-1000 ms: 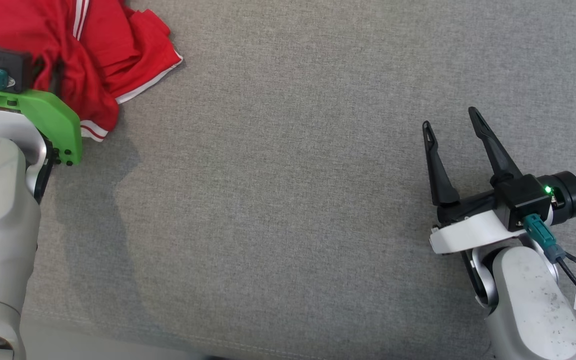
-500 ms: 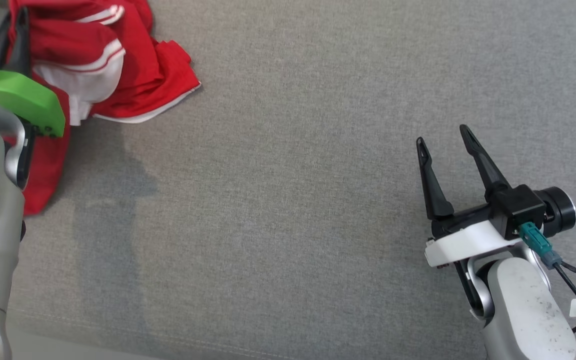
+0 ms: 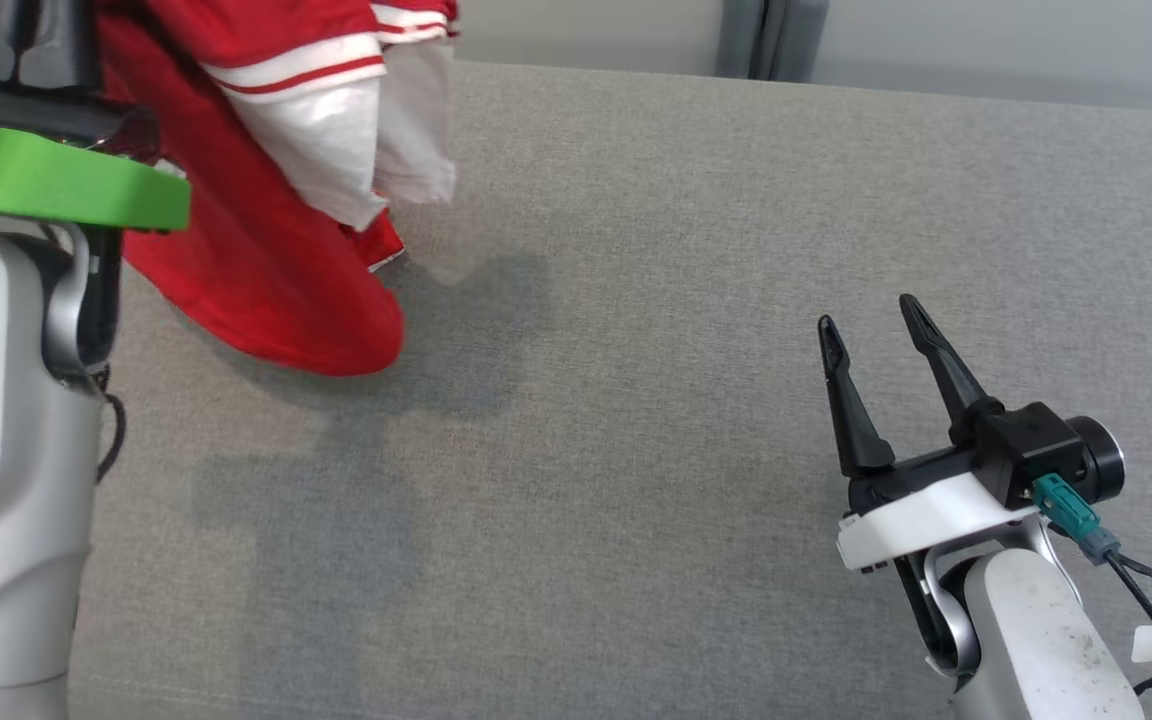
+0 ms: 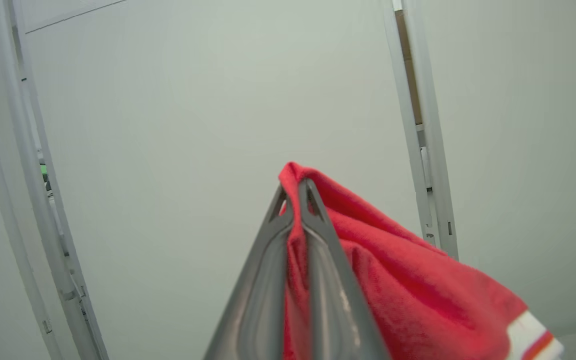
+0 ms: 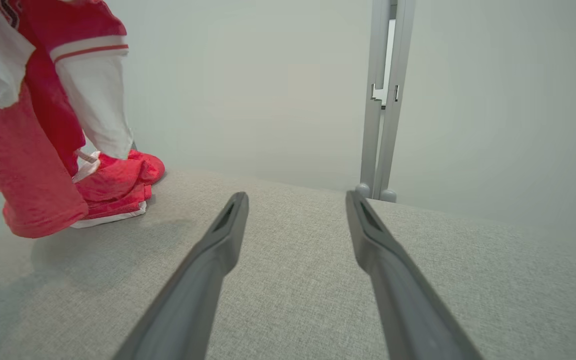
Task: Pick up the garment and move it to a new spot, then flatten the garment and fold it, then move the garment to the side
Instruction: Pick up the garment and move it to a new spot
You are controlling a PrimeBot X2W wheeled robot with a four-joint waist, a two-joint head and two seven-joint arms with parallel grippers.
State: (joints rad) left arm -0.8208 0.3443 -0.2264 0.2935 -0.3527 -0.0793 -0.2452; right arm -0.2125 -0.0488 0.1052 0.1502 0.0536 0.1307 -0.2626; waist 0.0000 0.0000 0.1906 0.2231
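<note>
Rising since a second ago, the garment (image 3: pixel 266 290) is no longer lying bunched on the cloth but is hanging from the left gripper (image 4: pixel 295 187), and the head camera is now looking further up, taking in the far edge. The grey cloth surface (image 3: pixel 686 250) is spreading across the head view and meeting a pale wall (image 5: pixel 268 75) behind. The red garment is draping over the surface's far left, its white-trimmed sleeve dangling and its lowest folds hanging above the cloth in the right wrist view. The left gripper is pinching a red fold tight between its fingers. The right gripper (image 3: pixel 868 316) is hovering at the near right, well apart from the garment, its fingers standing wide around nothing.
</note>
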